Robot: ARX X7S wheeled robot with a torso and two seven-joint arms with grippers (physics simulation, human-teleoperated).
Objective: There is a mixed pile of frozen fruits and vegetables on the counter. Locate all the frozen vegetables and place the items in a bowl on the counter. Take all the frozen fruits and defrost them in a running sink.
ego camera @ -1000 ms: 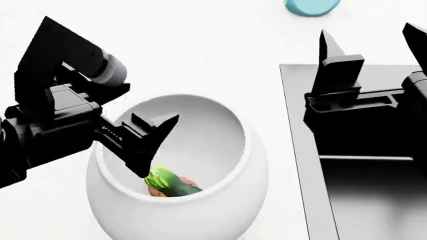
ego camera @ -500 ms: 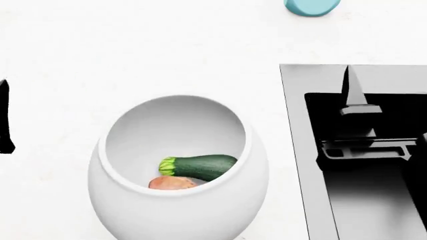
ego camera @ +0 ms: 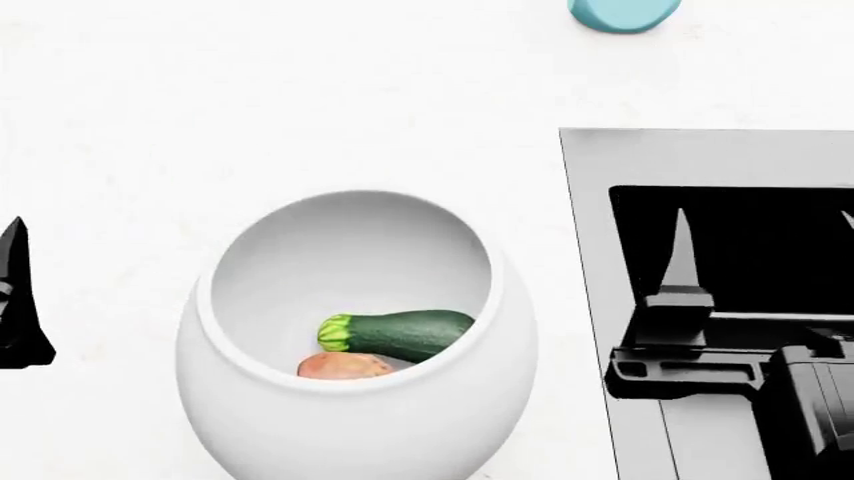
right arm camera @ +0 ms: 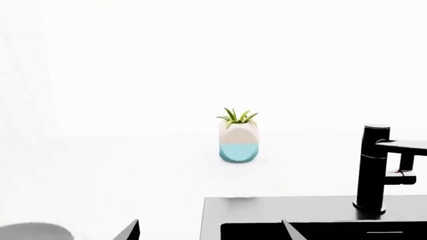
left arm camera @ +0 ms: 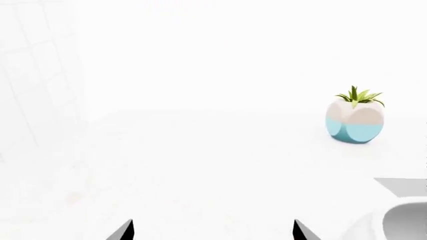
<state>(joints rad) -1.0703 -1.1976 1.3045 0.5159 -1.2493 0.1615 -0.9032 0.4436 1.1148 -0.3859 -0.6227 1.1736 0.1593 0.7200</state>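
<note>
A white bowl [ego camera: 510,300] stands on the counter in the head view. Inside it lies a dark green zucchini [ego camera: 400,333] on top of an orange-brown item [ego camera: 344,367]. My left gripper [left arm camera: 212,231] is open and empty; one of its fingers [ego camera: 16,300] shows at the head view's left edge, well clear of the bowl. Over the dark sink [ego camera: 587,200] my right gripper [ego camera: 763,240] hovers open with nothing in it [right arm camera: 210,231]. The pile and the frozen fruits are out of view.
A black faucet [right arm camera: 373,167] rises at the sink's [right arm camera: 267,210] far side. A small blue and pink plant pot [left arm camera: 355,117] [right arm camera: 238,137] [ego camera: 623,12] stands on the white counter behind. The bowl's rim [left arm camera: 400,220] shows in the left wrist view.
The left gripper has let go of the zucchini, which now lies flat in the bowl, and pulled away to the left. The right gripper has drawn back toward me over the sink.
</note>
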